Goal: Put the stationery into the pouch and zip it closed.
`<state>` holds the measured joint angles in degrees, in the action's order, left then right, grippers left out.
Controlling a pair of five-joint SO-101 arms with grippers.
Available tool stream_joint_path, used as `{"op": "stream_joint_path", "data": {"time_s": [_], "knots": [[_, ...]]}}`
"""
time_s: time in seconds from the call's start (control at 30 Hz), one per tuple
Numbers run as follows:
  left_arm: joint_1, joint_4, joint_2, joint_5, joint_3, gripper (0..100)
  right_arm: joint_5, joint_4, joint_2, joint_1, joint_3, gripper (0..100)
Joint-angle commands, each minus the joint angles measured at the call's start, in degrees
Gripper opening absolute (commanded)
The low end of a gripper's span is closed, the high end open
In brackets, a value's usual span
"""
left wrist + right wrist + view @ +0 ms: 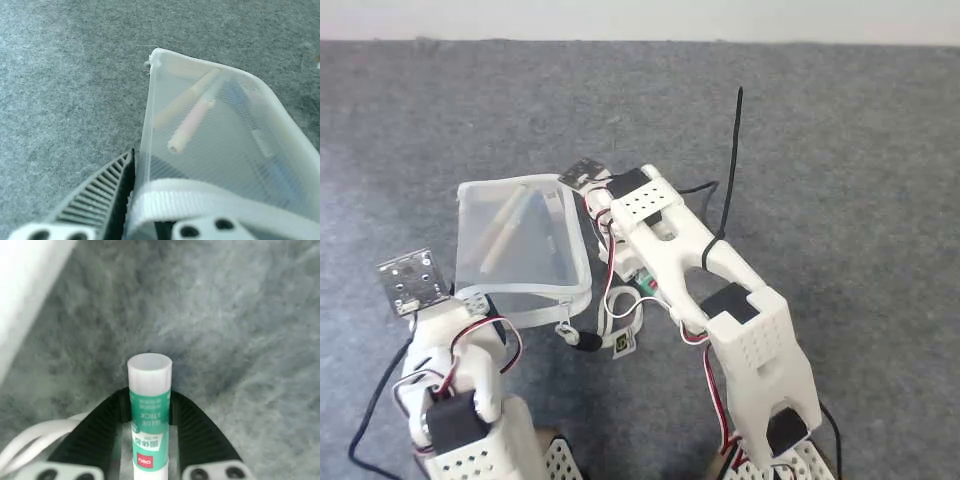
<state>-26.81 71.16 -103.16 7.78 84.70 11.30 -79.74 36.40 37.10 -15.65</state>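
A translucent white mesh pouch (520,240) lies on the grey carpet with several pens (192,122) showing through it. My left gripper (147,197) is shut on the pouch's white zipper edge (200,200), at the pouch's near side (480,298). My right gripper (149,402) is shut on a green and white glue stick (149,405), whose white cap pokes out past the black fingers (195,430). In the high view the right gripper (588,185) sits by the pouch's right edge. The zipper pull (563,330) hangs at the near right corner.
Grey carpet (820,150) covers the whole table, with open room at the far side and to the right. A thin black tie (733,160) sticks up from the right arm. Red and white cables (615,310) loop between the arms near the pouch.
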Motion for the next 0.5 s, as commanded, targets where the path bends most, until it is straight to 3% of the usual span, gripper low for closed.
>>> {"op": "stream_joint_path", "data": {"time_s": [0.0, 0.27, 0.47], "knots": [[-0.18, -1.49, -0.79, -1.93, -4.09, 1, -0.79, -1.98, -6.02, -0.31, -2.02, 0.7], [-0.09, -2.64, -0.62, -3.78, -7.43, 1, -0.88, -2.95, -8.84, -2.77, -1.93, 0.7], [1.49, 2.9, -0.62, -3.78, -16.04, 1, -0.88, -4.35, -12.18, -6.37, -1.85, 0.7]]}}
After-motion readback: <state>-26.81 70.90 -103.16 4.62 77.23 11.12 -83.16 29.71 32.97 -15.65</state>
